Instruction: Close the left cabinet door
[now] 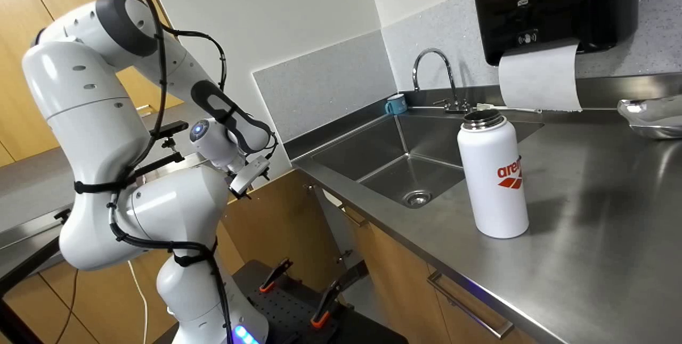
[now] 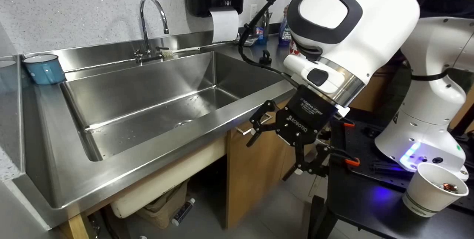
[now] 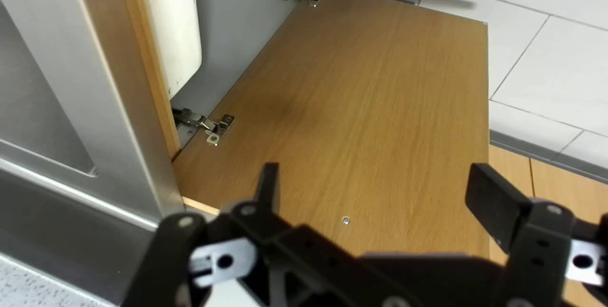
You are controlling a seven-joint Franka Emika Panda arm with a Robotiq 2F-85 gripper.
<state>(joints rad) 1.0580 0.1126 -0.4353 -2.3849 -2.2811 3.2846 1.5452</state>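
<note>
Tool (image 3: 375,178) hanging beyond counter's (image 1: 602,275) front edge, fingers (image 3: 496,202) sitting wide apart; left cabinet door (image 3: 370,98) standing open, inner face showing.

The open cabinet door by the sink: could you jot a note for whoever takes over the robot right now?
Gripper: open, holding nothing, aimed towards the inner face of the left cabinet door; I can't tell whether they touch.
Where: the door stands wide open, its inner side filling much of the wrist view.
Done: no closing to show.
Left: swing it fully shut, probably by pushing from its outer side.
</note>
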